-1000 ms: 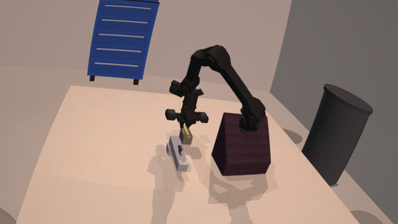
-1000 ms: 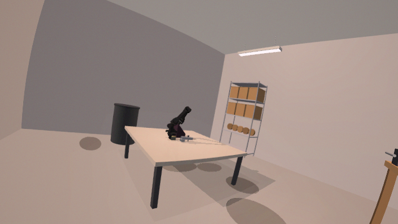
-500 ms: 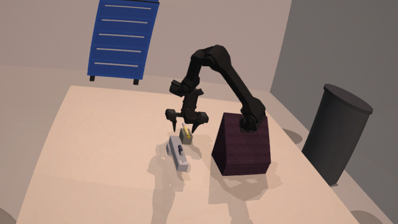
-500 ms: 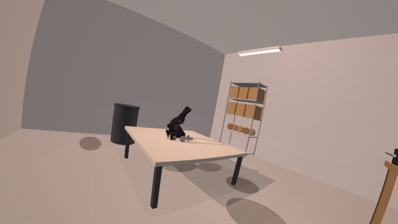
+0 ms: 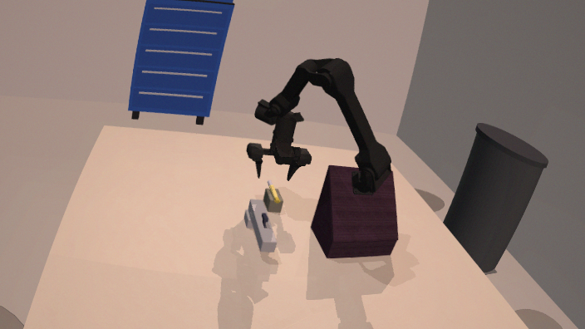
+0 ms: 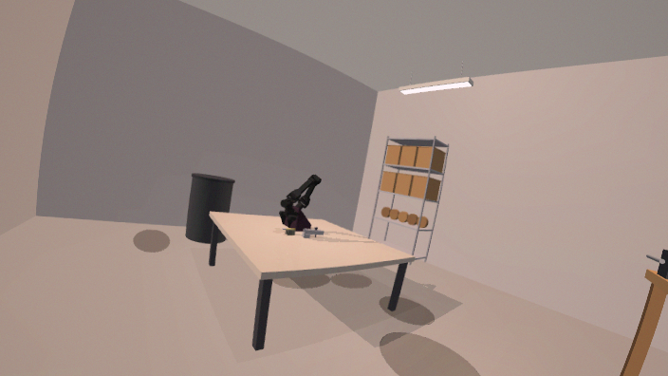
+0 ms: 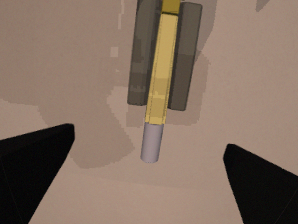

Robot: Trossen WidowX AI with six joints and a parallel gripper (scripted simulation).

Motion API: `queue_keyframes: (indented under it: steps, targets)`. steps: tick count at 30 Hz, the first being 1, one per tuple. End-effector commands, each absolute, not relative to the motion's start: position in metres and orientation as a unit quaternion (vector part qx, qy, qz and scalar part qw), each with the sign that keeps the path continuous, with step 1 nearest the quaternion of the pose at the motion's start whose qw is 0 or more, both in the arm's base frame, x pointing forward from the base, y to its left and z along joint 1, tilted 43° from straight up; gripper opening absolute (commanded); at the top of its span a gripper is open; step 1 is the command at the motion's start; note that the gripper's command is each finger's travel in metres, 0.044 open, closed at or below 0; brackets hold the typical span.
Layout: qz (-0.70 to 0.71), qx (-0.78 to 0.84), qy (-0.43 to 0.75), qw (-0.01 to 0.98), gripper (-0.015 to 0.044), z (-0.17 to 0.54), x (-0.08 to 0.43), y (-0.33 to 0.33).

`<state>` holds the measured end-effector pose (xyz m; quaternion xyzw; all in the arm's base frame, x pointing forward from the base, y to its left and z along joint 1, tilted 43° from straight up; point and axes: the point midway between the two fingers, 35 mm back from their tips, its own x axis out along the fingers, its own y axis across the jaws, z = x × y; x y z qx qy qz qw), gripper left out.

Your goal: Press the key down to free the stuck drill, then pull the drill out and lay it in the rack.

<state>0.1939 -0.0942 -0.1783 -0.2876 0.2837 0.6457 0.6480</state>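
The yellow drill (image 5: pixel 274 194) (image 7: pixel 162 70) with a pale grey tip lies in the slot of the small olive-grey rack (image 5: pixel 274 205) (image 7: pixel 190 60), its tip end sticking out past the rack. My gripper (image 5: pixel 273 179) (image 7: pixel 150 141) is open and empty above the drill's tip end, with one finger on each side in the wrist view and no contact visible. The pale grey-blue holder (image 5: pixel 267 243) (image 6: pixel 307 234) stands beside the rack. A dark blue key (image 5: pixel 264 220) sits in it; how deep it is pressed cannot be told.
The purple block (image 5: pixel 361 216) that bears the arm's base stands right of the holder and rack in the top view. All stand on the pale table (image 5: pixel 137 187) (image 6: pixel 304 258). A dark bin (image 5: pixel 494 199) (image 6: pixel 209 209) and a blue drawer cabinet (image 5: pixel 179 62) stand beyond the table.
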Motion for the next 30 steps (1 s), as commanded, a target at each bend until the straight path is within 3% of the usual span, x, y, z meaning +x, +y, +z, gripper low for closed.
queue_keyframes:
  steps: [1, 7, 18, 30]
  targets:
    - [0.645, -0.292, 0.284, 0.646, 0.044, -0.166, 0.195, -0.108]
    - [0.617, -0.263, 0.332, 0.664, 0.044, -0.164, 0.199, -0.107]
    - [0.316, -0.04, 0.571, 0.756, 0.044, -0.131, 0.234, -0.12]
    - [0.055, 0.154, 0.592, 0.789, 0.044, -0.096, 0.26, -0.123]
